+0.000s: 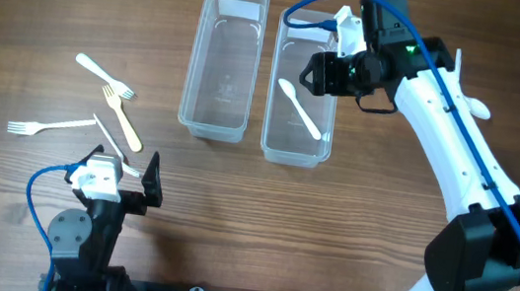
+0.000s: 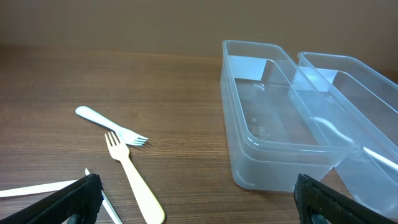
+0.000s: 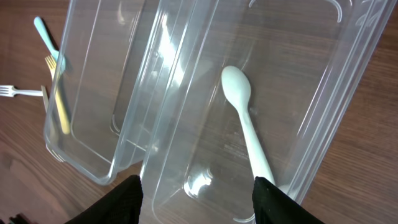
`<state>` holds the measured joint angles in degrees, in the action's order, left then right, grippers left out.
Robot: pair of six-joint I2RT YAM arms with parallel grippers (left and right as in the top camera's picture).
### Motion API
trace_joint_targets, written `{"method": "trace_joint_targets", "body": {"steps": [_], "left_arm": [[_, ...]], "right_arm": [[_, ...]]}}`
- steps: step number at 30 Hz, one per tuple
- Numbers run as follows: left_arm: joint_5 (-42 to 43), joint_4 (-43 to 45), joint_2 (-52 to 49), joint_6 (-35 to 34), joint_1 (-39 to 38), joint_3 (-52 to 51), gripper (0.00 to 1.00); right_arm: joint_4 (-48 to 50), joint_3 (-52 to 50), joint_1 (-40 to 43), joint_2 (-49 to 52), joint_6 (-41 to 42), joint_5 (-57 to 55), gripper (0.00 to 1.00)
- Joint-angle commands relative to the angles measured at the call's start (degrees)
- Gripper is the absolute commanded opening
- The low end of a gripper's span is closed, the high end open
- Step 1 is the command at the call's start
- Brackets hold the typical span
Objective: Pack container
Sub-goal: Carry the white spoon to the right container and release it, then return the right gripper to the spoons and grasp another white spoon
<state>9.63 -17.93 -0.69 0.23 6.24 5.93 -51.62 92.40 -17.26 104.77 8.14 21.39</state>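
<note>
Two clear plastic containers stand side by side, the left one (image 1: pixel 223 61) with nothing in it. In the right one (image 1: pixel 311 147) a white spoon (image 1: pixel 299 108) lies flat on the bottom. My right gripper (image 1: pixel 317 73) hovers over this container, open, with nothing between its fingers. The right wrist view has the spoon (image 3: pixel 245 118) just ahead of the open gripper (image 3: pixel 198 200). Low at the near left, my left gripper (image 1: pixel 123 170) stands wide open and holds nothing. A cream fork (image 2: pixel 134 177) and a pale fork (image 2: pixel 109 124) lie in front of it.
More cutlery lies on the wood at the left: a white fork (image 1: pixel 49 126) and a thin white utensil (image 1: pixel 111 142) by the left gripper. White utensils (image 1: pixel 478 109) show behind the right arm. The left container (image 2: pixel 273 124) stands to the right of the left gripper.
</note>
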Motion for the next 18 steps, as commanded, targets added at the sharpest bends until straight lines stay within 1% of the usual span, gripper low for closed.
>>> {"method": "trace_joint_targets", "body": {"steps": [1, 3, 4, 6, 7, 9, 13, 14, 15, 17, 18], "left_arm": [[-0.1, 0.2, 0.4, 1.0, -0.4, -0.3, 1.00], [-0.1, 0.2, 0.4, 1.0, -0.4, -0.3, 1.00], [-0.1, 0.2, 0.4, 1.0, -0.4, -0.3, 1.00], [-0.1, 0.2, 0.4, 1.0, -0.4, -0.3, 1.00], [-0.1, 0.2, 0.4, 1.0, -0.4, -0.3, 1.00], [-0.1, 0.2, 0.4, 1.0, -0.4, -0.3, 1.00], [-0.1, 0.2, 0.4, 1.1, -0.4, -0.3, 1.00], [-0.1, 0.2, 0.4, 1.0, -0.4, -0.3, 1.00], [-0.1, 0.2, 0.4, 1.0, -0.4, -0.3, 1.00], [-0.1, 0.2, 0.4, 1.0, -0.4, -0.3, 1.00], [-0.1, 0.2, 0.4, 1.0, -0.4, -0.3, 1.00]], "right_arm": [[-1.0, 0.9, 2.1, -2.0, -2.2, -2.6, 0.56], [-2.7, 1.8, 4.4, -2.4, -2.2, -6.1, 0.56], [-3.9, 2.1, 7.9, -3.6, -2.2, -10.7, 0.57], [-4.9, 2.1, 11.6, -4.7, -2.2, -16.7, 0.74], [-5.1, 2.1, 13.7, -4.9, -2.2, -19.6, 0.85], [-5.1, 2.1, 17.9, -5.0, -3.4, -23.2, 0.99], [-3.2, 1.5, 25.3, -4.6, -12.8, -21.0, 0.99], [-1.4, 1.3, 26.9, -4.4, -16.2, -19.3, 0.96], [0.2, 1.2, 28.1, -3.9, -19.1, -18.7, 0.92], [3.5, 1.2, 29.8, -2.8, -22.1, -18.7, 0.82], [4.9, 1.1, 30.2, -2.0, -22.7, -18.8, 0.79]]}}
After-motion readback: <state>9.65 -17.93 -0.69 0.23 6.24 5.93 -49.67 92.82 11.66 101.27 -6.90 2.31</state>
